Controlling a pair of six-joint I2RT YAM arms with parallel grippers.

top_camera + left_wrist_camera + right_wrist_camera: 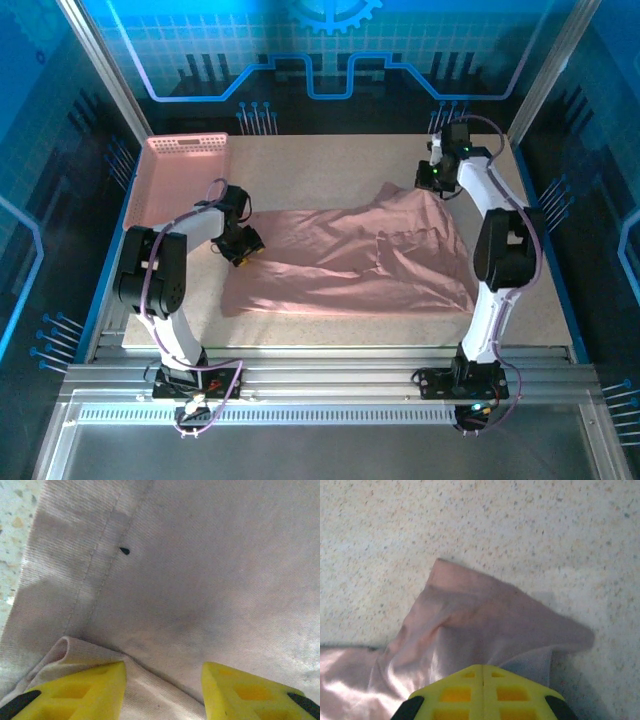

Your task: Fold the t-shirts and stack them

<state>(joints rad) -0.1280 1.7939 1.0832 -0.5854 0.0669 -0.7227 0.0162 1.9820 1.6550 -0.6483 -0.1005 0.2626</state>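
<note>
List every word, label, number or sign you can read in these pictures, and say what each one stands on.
There is no text to read.
The back wall carries only a gear picture and circuit-style lines, no letters.
The t-shirt shows plain pink cloth; its one small dark speck is no letter.
The basket bears no label that can be seen.

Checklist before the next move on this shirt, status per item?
1. Right gripper shut on t-shirt corner: ok.
2. Left gripper closed on the hem: not ok, jaws apart astride a fabric fold.
3. Fabric lying flat: not ok, ridged toward the right gripper.
4. Basket apart from the fabric: ok.
5. Print side up or down: cannot tell.
</note>
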